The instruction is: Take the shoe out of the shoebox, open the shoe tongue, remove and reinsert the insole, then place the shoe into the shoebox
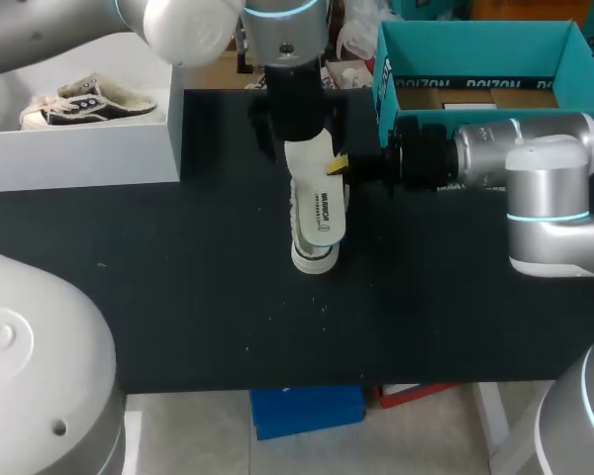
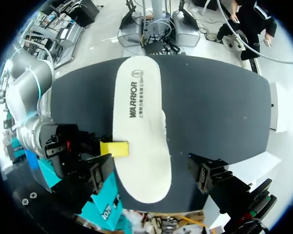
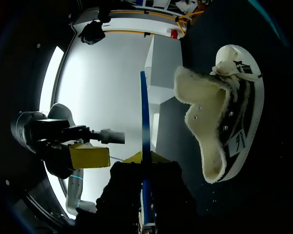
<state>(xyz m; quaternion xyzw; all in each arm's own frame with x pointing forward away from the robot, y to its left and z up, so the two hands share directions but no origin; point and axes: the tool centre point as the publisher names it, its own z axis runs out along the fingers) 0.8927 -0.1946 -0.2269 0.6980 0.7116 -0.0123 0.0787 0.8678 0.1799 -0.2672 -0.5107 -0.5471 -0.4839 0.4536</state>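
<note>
Bulky white links of the left arm (image 1: 35,381) and the right arm (image 1: 586,421) fill the lower corners of the head view, closest to the lens. Past them spreads the black table (image 1: 178,297). At its middle stands the shoe (image 1: 315,257), sole down, heel toward the lower edge of the frame, outside the shoebox. The right wrist view shows the shoe's fleecy lining, with the tongue folded open.

Just above the shoe hangs the white insole (image 1: 318,198), printed face up, hiding most of the shoe from above. The right gripper (image 1: 339,165) comes in from the right of the frame and is clamped on the insole's right edge. In its own wrist view, yellow shows on both sides of the insole's thin blue edge. The left gripper (image 1: 297,129) comes down from the upper left and hangs over the insole's far end. Its jaws are spread wide, with the insole loose between them.

Farther back, a white box (image 1: 79,153) at the upper left holds a second shoe (image 1: 89,102). The teal shoebox (image 1: 480,40) stands open at the upper right.
</note>
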